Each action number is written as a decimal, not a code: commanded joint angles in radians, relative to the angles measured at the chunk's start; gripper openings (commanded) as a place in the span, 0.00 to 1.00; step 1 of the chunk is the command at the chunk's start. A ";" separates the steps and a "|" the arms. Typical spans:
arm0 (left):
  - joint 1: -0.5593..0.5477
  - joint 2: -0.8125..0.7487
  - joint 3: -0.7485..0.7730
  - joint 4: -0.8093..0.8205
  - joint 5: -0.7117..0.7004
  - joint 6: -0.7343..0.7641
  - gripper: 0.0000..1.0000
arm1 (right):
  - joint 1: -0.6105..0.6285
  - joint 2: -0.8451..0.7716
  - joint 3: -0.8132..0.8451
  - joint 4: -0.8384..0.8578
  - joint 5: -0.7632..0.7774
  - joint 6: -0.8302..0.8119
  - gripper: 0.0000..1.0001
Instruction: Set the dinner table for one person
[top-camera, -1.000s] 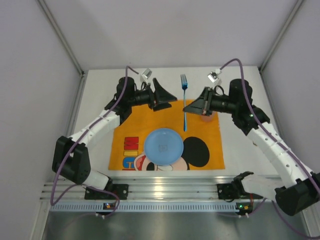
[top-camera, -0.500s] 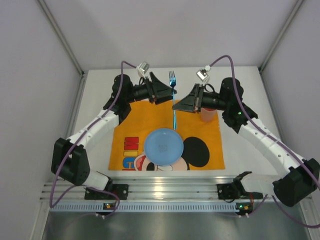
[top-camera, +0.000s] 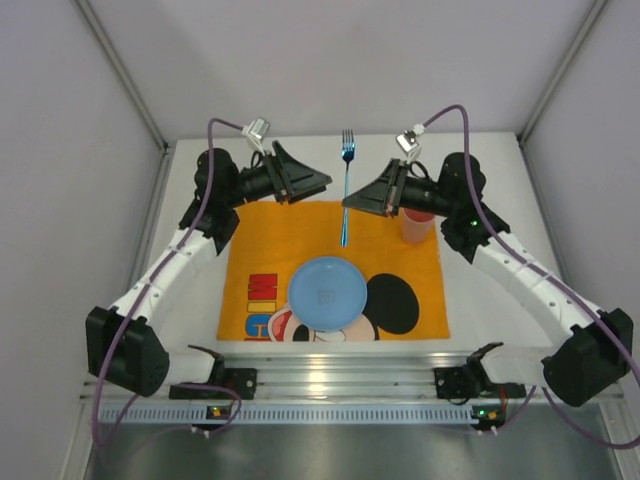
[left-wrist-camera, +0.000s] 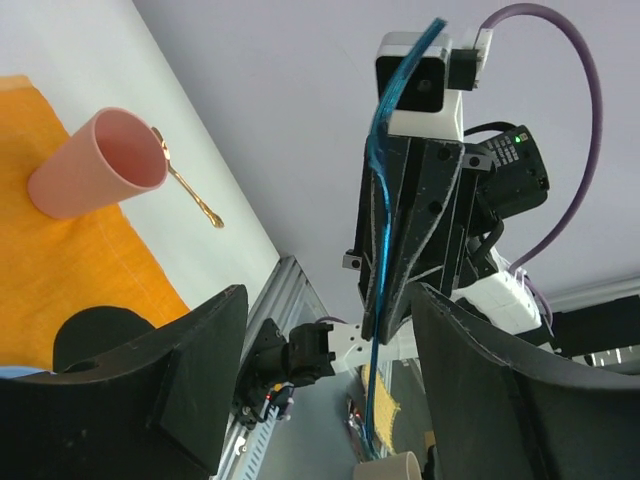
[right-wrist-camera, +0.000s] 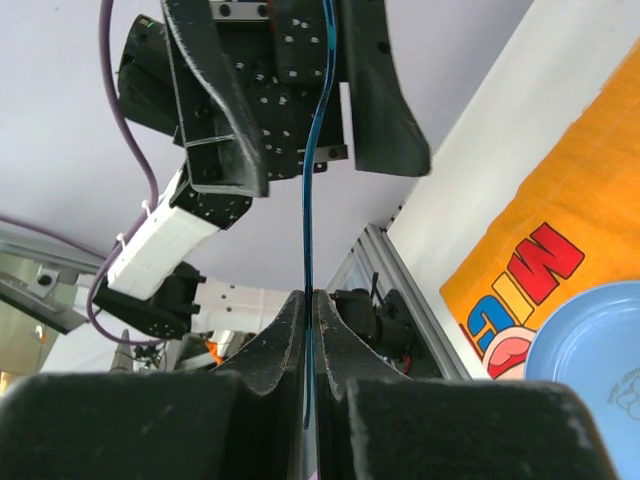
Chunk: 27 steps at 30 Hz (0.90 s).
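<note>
1. The dinner table (top-camera: 200, 315) is a broad white top that lies under both grippers and spreads well past them on every side.
2. The orange cloth (top-camera: 260, 235) lies on it. Both sets of fingertips hang over its far edge, and the rest runs back from them toward the arm bases.
3. The left gripper (top-camera: 320, 183) has its fingers spread wide and grasps nothing. It points across at the right gripper, near it but apart.
4. The right gripper (top-camera: 347, 202) is clamped on the fork – its wrist view shows both fingers pressed flat against the handle.
5. The blue plate (top-camera: 327, 292) rests on the cloth, nearer the bases than either gripper and roughly between them.
6. The pink cup (top-camera: 417, 226) stands at the cloth's far right corner, just beside the right gripper on its outer side.
7. The blue fork (top-camera: 346, 175) is pinched low on its handle, with the tines reaching beyond the right fingertips toward the table's far edge. It sits just right of the left gripper, not touching it.
8. A small gold spoon (left-wrist-camera: 190, 186) lies on the bare table just past the cup, across from the left gripper.
</note>
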 joint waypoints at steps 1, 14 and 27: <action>0.022 -0.027 0.012 -0.011 0.054 0.017 0.71 | -0.006 0.021 0.029 0.097 0.011 0.018 0.00; -0.010 0.095 0.073 0.162 0.066 -0.092 0.66 | 0.035 0.094 0.034 0.159 -0.010 0.059 0.00; -0.044 0.209 0.189 0.153 0.071 -0.072 0.00 | 0.066 0.111 0.032 0.108 0.031 0.002 0.00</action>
